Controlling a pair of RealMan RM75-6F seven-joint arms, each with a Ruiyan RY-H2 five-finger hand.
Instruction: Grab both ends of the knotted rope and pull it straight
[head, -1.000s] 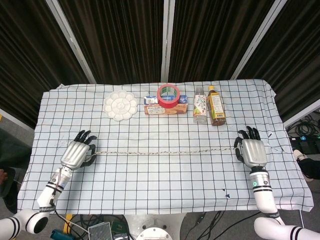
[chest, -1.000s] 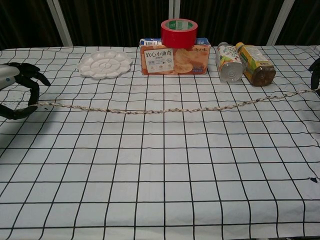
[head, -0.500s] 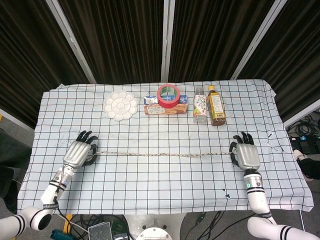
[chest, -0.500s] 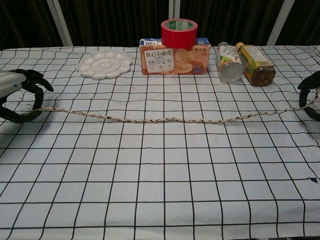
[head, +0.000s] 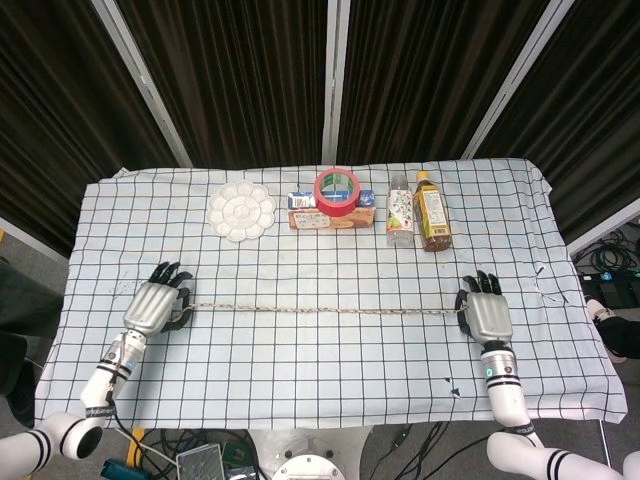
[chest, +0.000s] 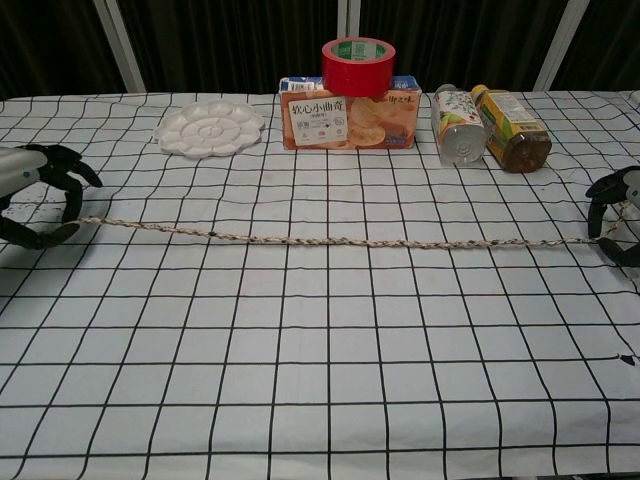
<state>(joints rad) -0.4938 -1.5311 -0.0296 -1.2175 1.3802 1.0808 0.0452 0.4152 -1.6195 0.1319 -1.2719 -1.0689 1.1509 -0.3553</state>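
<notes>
A pale braided rope (head: 320, 310) (chest: 330, 240) runs in a nearly straight line across the checked tablecloth, left to right. My left hand (head: 155, 305) (chest: 35, 200) sits at its left end, fingers curled around that end. My right hand (head: 483, 315) (chest: 615, 212) holds the right end, low at the table's right side. In the chest view the right hand is partly cut off by the frame edge. No knot shows along the rope.
Along the back of the table (head: 300, 380) stand a white flower-shaped palette (head: 241, 210), a snack box (head: 330, 212) with a red tape roll (head: 337, 190) on top, and two lying bottles (head: 418, 212). Table edges lie just beyond both hands.
My right hand has moved down, lowering its rope end. The rope's right part, earlier slanting up, now lies level and straighter. The left hand shifted only slightly.
</notes>
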